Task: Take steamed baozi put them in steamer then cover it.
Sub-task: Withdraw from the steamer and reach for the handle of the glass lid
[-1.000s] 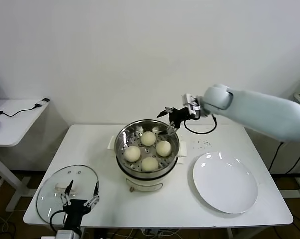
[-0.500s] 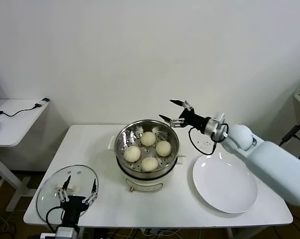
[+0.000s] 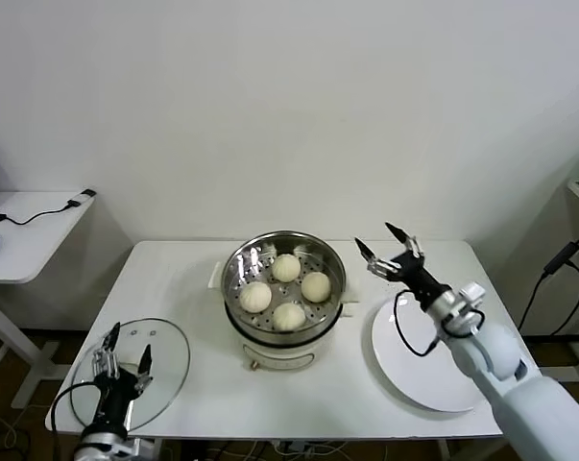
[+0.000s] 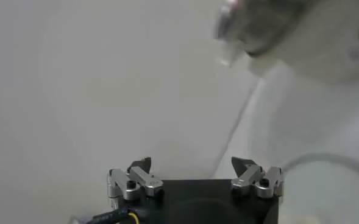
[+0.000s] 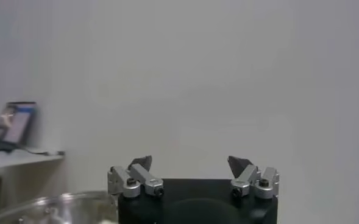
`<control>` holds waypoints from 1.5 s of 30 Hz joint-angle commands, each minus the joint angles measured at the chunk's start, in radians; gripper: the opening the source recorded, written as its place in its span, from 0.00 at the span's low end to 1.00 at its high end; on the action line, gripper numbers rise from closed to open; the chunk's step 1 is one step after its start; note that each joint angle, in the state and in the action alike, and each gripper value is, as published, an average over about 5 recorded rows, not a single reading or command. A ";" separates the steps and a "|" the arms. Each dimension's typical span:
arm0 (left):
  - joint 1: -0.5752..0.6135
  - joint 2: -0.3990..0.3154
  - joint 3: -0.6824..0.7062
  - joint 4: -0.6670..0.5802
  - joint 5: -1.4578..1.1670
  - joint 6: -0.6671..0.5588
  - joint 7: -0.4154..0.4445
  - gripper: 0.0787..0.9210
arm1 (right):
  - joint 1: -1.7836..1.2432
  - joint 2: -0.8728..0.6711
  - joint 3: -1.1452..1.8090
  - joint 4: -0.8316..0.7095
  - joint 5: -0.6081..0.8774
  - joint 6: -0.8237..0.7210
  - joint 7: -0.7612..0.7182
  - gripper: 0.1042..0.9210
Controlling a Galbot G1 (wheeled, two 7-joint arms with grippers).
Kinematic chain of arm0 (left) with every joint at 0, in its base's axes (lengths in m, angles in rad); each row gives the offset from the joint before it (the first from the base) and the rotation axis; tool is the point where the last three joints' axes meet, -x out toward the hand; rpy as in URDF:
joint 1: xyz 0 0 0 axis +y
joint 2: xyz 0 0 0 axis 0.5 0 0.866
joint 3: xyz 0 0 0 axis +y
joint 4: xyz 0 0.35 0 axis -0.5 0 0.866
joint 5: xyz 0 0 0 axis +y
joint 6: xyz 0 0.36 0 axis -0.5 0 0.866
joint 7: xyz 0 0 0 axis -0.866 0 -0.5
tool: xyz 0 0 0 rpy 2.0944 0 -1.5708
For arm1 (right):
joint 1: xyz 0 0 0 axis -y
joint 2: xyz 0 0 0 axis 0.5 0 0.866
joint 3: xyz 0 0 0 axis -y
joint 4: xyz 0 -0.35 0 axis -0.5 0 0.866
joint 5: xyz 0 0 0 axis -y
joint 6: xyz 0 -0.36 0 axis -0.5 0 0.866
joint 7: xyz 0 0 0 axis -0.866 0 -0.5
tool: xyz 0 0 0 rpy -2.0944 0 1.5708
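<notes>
Several cream-white steamed baozi (image 3: 287, 290) lie in the shiny steamer (image 3: 243, 257) at the table's middle; its steel rim (image 5: 51, 203) shows in the right wrist view. The glass cover (image 3: 169, 362) lies flat at the table's front left corner. My left gripper (image 3: 122, 345) stands open over the cover's near part, fingers pointing forward, nothing between them (image 4: 193, 164). My right gripper (image 3: 388, 242) is open and empty, raised to the right of the steamer above the white plate's far edge, its fingertips facing the wall (image 5: 190, 162).
A large white plate (image 3: 416, 379) lies right of the steamer under my right arm. A side desk (image 3: 25, 235) with a cable stands to the left, beyond the table. The wall is close behind the table.
My right arm has swung back from over the steamer's far rim to the right, over the plate. My left gripper has shifted a little left over the cover. Both stay open.
</notes>
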 commanded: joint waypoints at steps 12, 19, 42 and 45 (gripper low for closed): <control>-0.119 0.030 -0.185 0.360 0.494 -0.177 -0.131 0.88 | -0.293 0.142 0.294 -0.034 -0.085 0.004 0.004 0.88; -0.166 0.047 -0.204 0.437 0.484 -0.204 -0.188 0.88 | -0.289 0.148 0.287 -0.039 -0.098 0.008 0.004 0.88; -0.286 0.090 -0.110 0.538 0.406 -0.208 -0.259 0.88 | -0.328 0.168 0.319 -0.054 -0.154 0.030 -0.024 0.88; -0.293 0.093 -0.110 0.555 0.407 -0.216 -0.263 0.88 | -0.328 0.171 0.319 -0.057 -0.161 0.032 -0.026 0.88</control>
